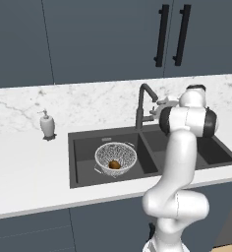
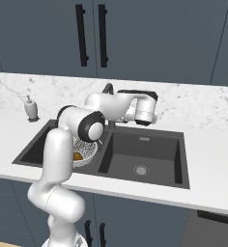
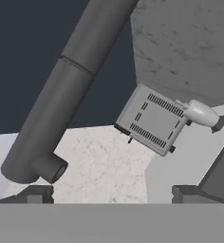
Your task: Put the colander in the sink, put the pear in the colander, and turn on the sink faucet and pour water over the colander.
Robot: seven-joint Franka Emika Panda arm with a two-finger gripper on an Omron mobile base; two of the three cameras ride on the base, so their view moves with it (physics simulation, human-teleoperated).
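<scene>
A: The sink faucet (image 1: 143, 106) stands behind the divider of the sink (image 1: 83, 179); the pear (image 1: 115, 165) lies in the colander (image 1: 116, 158) in the left basin.

B: Risk: the lever may be missed or the spout struck if alignment is poor. The gripper (image 3: 112, 192) is held fully open, empty, beside the faucet.

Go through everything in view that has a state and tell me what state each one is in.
Colander: upright in the left basin of the sink.
Pear: inside the colander.
Faucet: no water visible running.
Gripper: fingers open, empty, close by the faucet.
Upper cabinet doors: closed.
</scene>
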